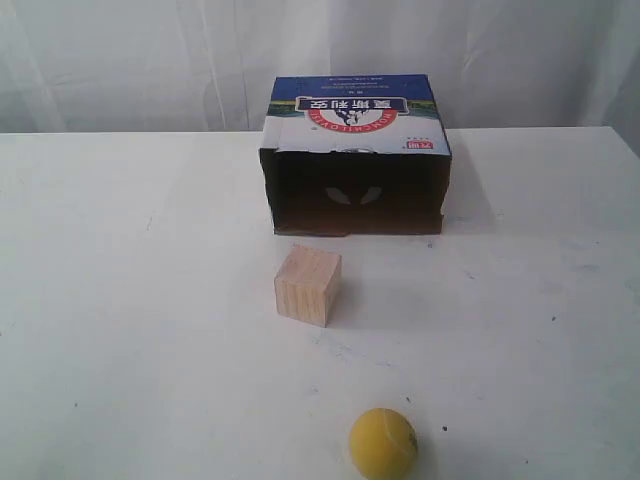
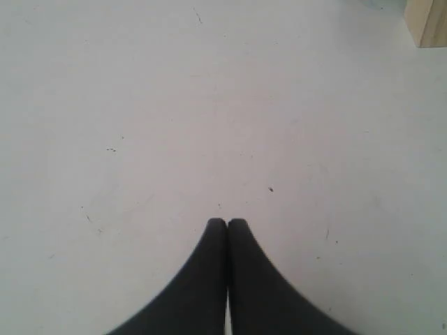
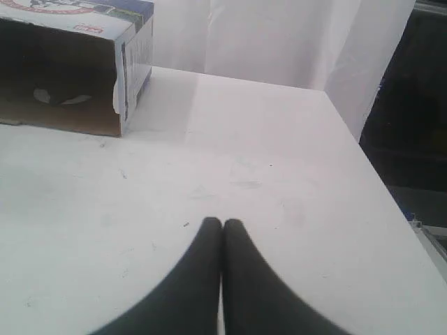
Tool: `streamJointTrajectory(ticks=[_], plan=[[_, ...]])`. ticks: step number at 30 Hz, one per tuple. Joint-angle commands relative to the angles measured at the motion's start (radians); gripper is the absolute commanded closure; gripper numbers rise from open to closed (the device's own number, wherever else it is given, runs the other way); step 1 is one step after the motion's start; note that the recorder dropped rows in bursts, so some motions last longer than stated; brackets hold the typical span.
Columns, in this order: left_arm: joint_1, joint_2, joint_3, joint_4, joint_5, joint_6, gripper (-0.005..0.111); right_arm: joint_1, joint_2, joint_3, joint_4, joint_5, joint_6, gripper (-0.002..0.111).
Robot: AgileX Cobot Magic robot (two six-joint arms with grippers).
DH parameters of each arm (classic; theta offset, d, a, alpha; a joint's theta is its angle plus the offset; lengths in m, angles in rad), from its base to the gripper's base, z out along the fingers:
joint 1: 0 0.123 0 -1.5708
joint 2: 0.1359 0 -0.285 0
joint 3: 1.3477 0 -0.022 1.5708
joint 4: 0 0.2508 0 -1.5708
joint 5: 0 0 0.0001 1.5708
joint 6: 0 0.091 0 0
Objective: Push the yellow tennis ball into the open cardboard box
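Resting on the table (image 1: 120, 300), the ball (image 1: 383, 443) is found at the near edge of the exterior view, slightly right of centre. As a sphere it presents no long axis, and no heading can be read from it. It is not touched by anything.

The cube (image 1: 308, 285) is set between the ball and the box, well apart from the ball and nearer to the box, slightly left of the ball's line. It is turned a little, so that one vertical edge is presented toward the camera.

The box (image 1: 356, 150) is placed at the far side of the table in front of a white curtain (image 1: 120, 60). Its long axis runs left to right in the exterior view. Its open side is directed toward the cube and the ball, and its interior is dark. Its printed top is turned upward.

The left gripper (image 2: 227, 223) is closed with its fingertips pressed together and nothing held. It is held nearly level over bare table, and a corner of the cube (image 2: 427, 21) is seen well apart from it.

The right gripper (image 3: 222, 223) is likewise closed and empty. It is held at a similar angle, pointing across the table toward the curtain, with the box (image 3: 70, 70) well apart from it. Neither gripper is in contact with the table.
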Motion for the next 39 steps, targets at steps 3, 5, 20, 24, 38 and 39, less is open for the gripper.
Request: streamJointTrajectory(ticks=[3, 5, 20, 24, 38, 39], plan=[[-0.005, -0.005, 0.004, 0.002, 0.015, 0.002, 0.107, -0.001, -0.005, 0.005, -0.002, -0.005, -0.003, 0.108], [-0.005, -0.005, 0.004, 0.002, 0.015, 0.002, 0.107, -0.001, -0.005, 0.005, -0.002, -0.005, -0.003, 0.108], [-0.005, -0.005, 0.004, 0.002, 0.015, 0.002, 0.107, -0.001, -0.005, -0.201, 0.012, -0.097, 0.148, 0.108], [-0.005, -0.005, 0.004, 0.002, 0.015, 0.002, 0.107, -0.001, -0.005, -0.326, 0.012, 0.042, 0.186, 0.108], [-0.005, -0.005, 0.004, 0.002, 0.015, 0.002, 0.107, -0.001, 0.044, -0.551, 0.422, 0.495, 0.019, 0.108], [-0.005, -0.005, 0.004, 0.002, 0.015, 0.002, 0.107, -0.001, 0.058, -0.551, 0.453, 0.498, -0.017, 0.108]])
